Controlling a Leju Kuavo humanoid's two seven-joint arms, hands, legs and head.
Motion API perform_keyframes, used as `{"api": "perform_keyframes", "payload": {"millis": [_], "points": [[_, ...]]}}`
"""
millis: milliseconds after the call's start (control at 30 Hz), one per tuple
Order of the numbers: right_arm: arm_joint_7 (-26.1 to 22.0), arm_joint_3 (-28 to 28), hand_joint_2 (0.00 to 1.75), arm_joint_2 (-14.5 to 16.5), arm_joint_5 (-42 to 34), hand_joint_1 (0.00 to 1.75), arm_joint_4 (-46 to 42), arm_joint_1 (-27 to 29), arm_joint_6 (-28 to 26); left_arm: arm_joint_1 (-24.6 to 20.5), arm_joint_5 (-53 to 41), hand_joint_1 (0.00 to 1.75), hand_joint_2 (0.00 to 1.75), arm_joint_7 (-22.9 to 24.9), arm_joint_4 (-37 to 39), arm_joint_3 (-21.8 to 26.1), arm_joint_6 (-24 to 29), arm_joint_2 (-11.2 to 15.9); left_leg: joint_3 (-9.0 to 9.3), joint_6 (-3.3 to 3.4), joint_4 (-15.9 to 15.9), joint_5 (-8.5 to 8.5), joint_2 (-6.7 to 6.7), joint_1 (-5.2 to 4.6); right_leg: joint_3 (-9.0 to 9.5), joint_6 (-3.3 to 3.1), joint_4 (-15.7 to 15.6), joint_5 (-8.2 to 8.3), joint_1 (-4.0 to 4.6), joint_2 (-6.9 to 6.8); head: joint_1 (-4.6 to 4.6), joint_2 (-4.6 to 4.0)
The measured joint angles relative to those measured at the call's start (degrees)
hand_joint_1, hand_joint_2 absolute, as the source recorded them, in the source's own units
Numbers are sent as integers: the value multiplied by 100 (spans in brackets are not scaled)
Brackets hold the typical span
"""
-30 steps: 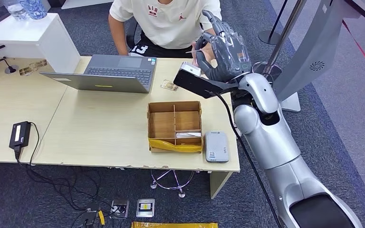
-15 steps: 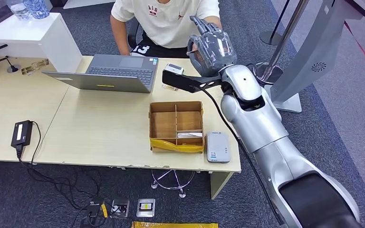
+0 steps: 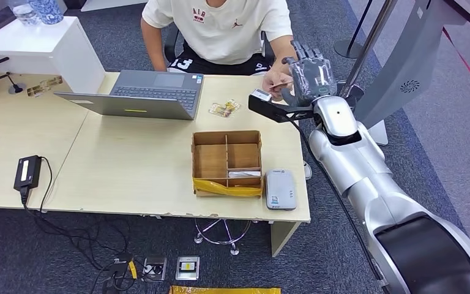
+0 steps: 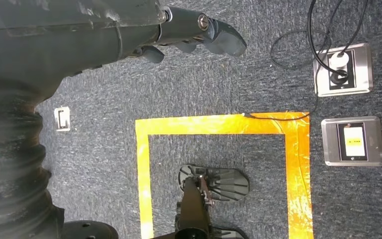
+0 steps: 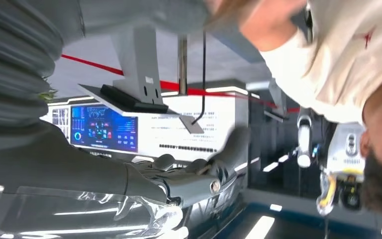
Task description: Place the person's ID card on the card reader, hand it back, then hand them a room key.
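Observation:
My right hand (image 3: 309, 72) is raised past the table's far right corner, fingers upright and apart. The person's hand (image 3: 275, 80) reaches toward it, holding out a thin card (image 3: 281, 84) edge-on. The card's tip meets the thumb side of my hand, but a pinch cannot be made out. In the right wrist view my right hand's fingers (image 5: 199, 177) show no card. The grey card reader (image 3: 279, 188) lies at the table's near right edge. A white card (image 3: 243, 174) lies in the compartment box (image 3: 226, 137). My left hand (image 4: 194, 30) hangs over the floor, holding nothing.
An open laptop (image 3: 144, 93) stands in front of the seated person. A clear badge holder (image 3: 223, 108) lies beside it. A black power brick (image 3: 26, 172) sits at the near left. A white cabinet (image 3: 37, 49) and a grey kiosk stand (image 3: 404, 61) flank the table.
My right hand has swung from above the table's back edge to the right, off the far corner. The person's hand, earlier hidden behind it, now shows holding the card to it.

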Motion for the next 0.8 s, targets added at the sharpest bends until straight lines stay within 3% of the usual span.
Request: {"api": "perform_keyframes", "payload": {"millis": [200, 367, 467, 600, 700, 800], "points": [[-486, -315, 175, -604, -621, 0, 96, 30, -1141, 154, 148, 0, 175, -253, 3, 7, 74, 39, -2, 2, 4, -5, 2, 0, -5, 0, -4, -1, 0, 0, -1, 0], [-523, -924, 175, -1532, -1342, 0, 24, 488, -1464, 361, 165, 0, 175, -404, 8, 14, 187, 57, 7, 24, 12, -21, -5, 0, 11, 3, -22, -3, 1, -13, 1, 1], [-470, -1374, 175, -2143, -1758, 0, -28, 1134, -1424, 492, 205, 0, 175, -478, 8, 23, 446, 9, 20, 46, 13, -38, -5, 3, 39, 13, -42, -9, 6, -16, 1, 0], [-264, -2158, 175, -2817, -2396, 0, 14, 2401, -1396, 604, 280, 0, 175, -451, 14, 40, 593, -86, 22, 64, 13, -55, -40, 7, 69, 40, -56, -32, 11, -56, 1, 1], [10, -2762, 175, -2993, -2673, 0, 209, 3391, -1314, 633, 309, 0, 175, -337, 25, 64, 437, -85, 26, 55, 11, -77, -48, 14, 84, 43, -60, -45, 16, -66, 0, 1], [537, -3169, 175, -2958, -2726, 0, 432, 4202, -1054, 634, 312, 0, 175, -225, 34, 83, 303, -57, 28, 50, 8, -86, -48, 15, 83, 42, -57, -62, 17, -67, -4, 1]]}}
